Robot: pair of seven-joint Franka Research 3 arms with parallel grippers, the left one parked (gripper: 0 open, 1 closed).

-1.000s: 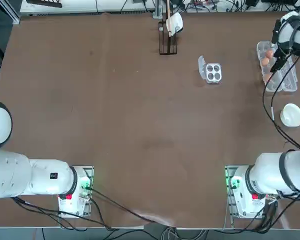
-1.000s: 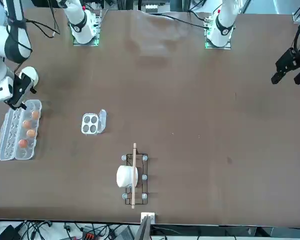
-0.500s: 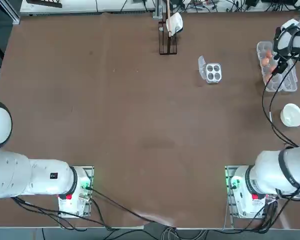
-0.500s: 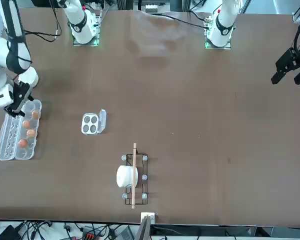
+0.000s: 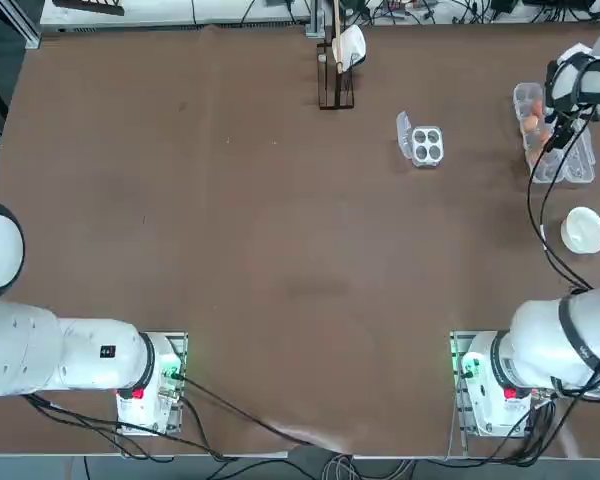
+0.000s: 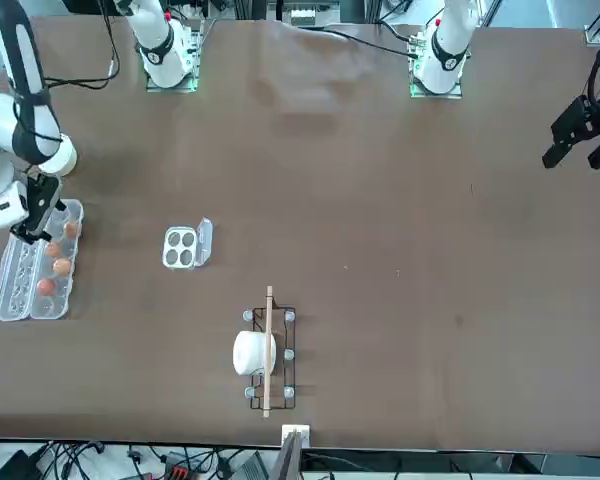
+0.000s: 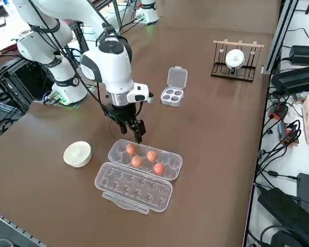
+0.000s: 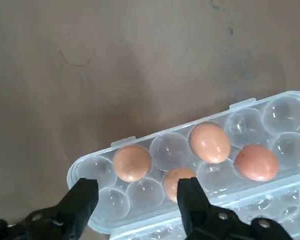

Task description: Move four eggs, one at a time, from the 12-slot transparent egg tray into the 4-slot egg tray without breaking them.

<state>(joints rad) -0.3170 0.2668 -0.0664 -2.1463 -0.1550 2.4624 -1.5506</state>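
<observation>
Currently our right end effector (image 8: 137,200) hangs spread and empty over one end of the 12-slot transparent egg tray (image 7: 144,172), where all four eggs (image 8: 132,163) sit; the 4-slot egg tray (image 7: 172,95) is empty. We judge a descent slightly off-centre could drive a fingertip onto a shell or the cup rim, cracking an egg or tipping the carton. That carton lies near the table (image 5: 280,250) edge; open room stretches toward the small tray.

12-slot transparent egg tray (image 8: 200,165) partly cropped
</observation>
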